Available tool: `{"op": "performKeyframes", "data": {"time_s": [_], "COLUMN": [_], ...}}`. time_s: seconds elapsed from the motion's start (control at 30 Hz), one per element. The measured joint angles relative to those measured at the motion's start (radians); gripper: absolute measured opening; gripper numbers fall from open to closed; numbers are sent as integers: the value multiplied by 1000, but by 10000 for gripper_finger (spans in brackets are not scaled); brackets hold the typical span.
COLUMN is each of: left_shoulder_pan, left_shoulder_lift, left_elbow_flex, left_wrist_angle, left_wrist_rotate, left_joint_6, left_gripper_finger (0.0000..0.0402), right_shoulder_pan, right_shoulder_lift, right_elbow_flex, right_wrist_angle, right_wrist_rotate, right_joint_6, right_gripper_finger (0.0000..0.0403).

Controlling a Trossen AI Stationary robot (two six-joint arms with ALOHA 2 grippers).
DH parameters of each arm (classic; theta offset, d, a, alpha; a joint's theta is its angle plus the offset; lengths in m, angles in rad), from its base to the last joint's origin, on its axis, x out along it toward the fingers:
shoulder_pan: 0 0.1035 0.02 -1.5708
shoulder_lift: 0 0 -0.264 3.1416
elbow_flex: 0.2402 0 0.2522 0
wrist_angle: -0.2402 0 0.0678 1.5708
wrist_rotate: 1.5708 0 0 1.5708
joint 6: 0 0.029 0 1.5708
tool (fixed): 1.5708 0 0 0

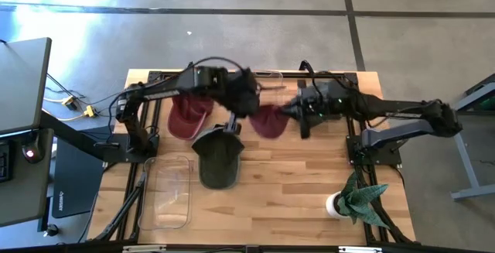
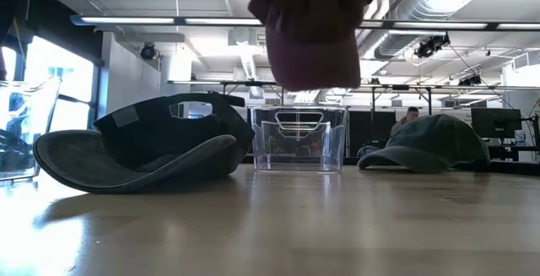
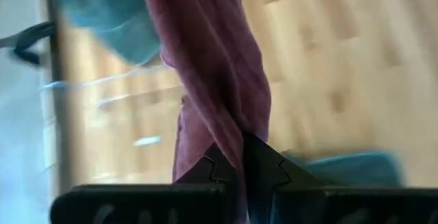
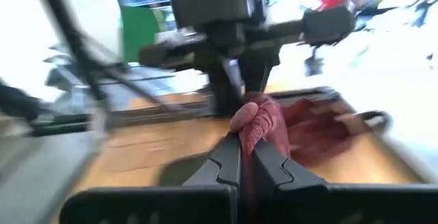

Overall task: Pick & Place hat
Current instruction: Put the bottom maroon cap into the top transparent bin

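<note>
Wooden surface (image 1: 294, 183) stretched pale and bare up front, with a potted plant (image 1: 357, 199) at the near right corner and an empty clear tray (image 1: 172, 191) at the near left. Just behind that, a dark cap (image 1: 217, 157) lay upside down, brim toward the near edge, waiting its turn by the look of it. And above the middle, the action: a maroon hat (image 1: 267, 121) hung in the air, clear of the wood, pinched from both sides! The left claw (image 1: 249, 104) was clamped tight on one edge of the fabric, the right claw (image 1: 296, 114) squeezed shut on the other, cloth bunched between its fingers. Two grips like that probably served to spread the floppy crown and keep it from folding during the carry. Farther back on the left, a second maroon hat (image 1: 189, 115) rested on the surface beneath the left arm. At the far edge sat a clear bin (image 2: 299, 138), likely the drop spot, though that was a guess. Beyond it, an open workshop with ceiling lights.
</note>
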Motion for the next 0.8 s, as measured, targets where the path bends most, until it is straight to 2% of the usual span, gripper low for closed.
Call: {"op": "performKeyframes", "data": {"time_s": [0.27, 0.43, 0.57, 0.8], "left_shoulder_pan": [185, 287, 333, 347], "left_shoulder_lift": [0, 1, 2, 3], "left_elbow_flex": [-10, -87, -155, -164], "left_wrist_angle": [11, 88, 173, 310], "left_wrist_rotate": [-4, 129, 196, 182], "left_joint_6": [203, 261, 279, 301], "left_gripper_finger": [9, 9, 9, 9], "right_shoulder_pan": [-177, -238, -261, -323], "right_shoulder_lift": [163, 241, 269, 259], "right_elbow_flex": [0, 0, 0, 0], "right_wrist_angle": [142, 165, 171, 288], "right_wrist_rotate": [-17, -24, -37, -67], "right_joint_6": [-166, -117, -113, -71], "right_gripper_finger": [3, 4, 4, 3]}}
